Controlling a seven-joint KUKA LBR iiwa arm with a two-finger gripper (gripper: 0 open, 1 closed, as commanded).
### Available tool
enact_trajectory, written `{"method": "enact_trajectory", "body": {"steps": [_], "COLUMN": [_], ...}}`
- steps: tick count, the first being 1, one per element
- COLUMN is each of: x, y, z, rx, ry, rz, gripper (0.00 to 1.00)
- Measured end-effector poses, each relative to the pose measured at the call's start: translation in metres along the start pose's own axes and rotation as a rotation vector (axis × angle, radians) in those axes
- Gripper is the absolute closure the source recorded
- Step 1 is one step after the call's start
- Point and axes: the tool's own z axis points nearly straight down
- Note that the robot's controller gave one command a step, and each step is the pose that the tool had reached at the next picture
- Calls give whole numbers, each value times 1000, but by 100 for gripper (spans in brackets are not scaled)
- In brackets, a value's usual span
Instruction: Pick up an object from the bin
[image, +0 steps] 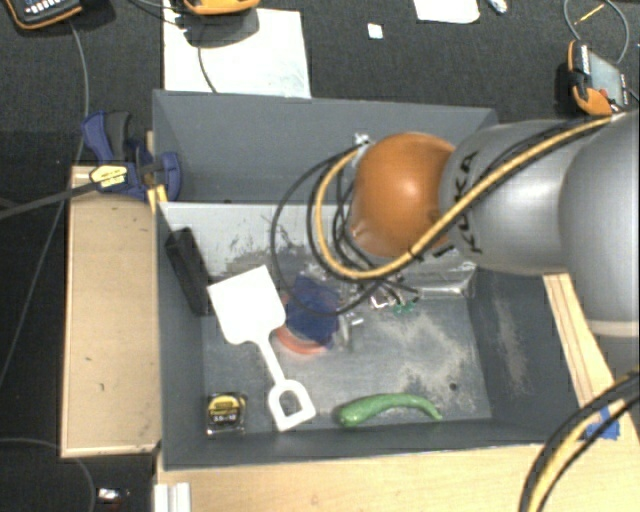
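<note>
My gripper (350, 320) is low in the middle of the bin, mostly hidden under the arm's orange cover. Right at its left side lies a dark blue lump (312, 308) resting on a flat orange-red disc (298, 343). I cannot tell whether the gripper touches the blue lump. A white toy shovel (252, 320) lies just left of them, blade toward the back and handle loop toward the front. A green curved pod-like thing (388, 408) lies near the front wall, below the gripper.
A black oblong block (187, 270) leans along the left wall. A small yellow-and-black tape measure (226, 411) sits in the front left corner. The arm and its cables cover the bin's back right part.
</note>
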Motion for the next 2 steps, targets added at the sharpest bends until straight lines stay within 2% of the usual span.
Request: {"method": "enact_trajectory", "body": {"steps": [1,2], "x": [8,-12], "y": [11,33], "z": [1,32], "rx": [-1,5], "ry": [9,4], "rz": [413,214], "gripper": [0,0]}}
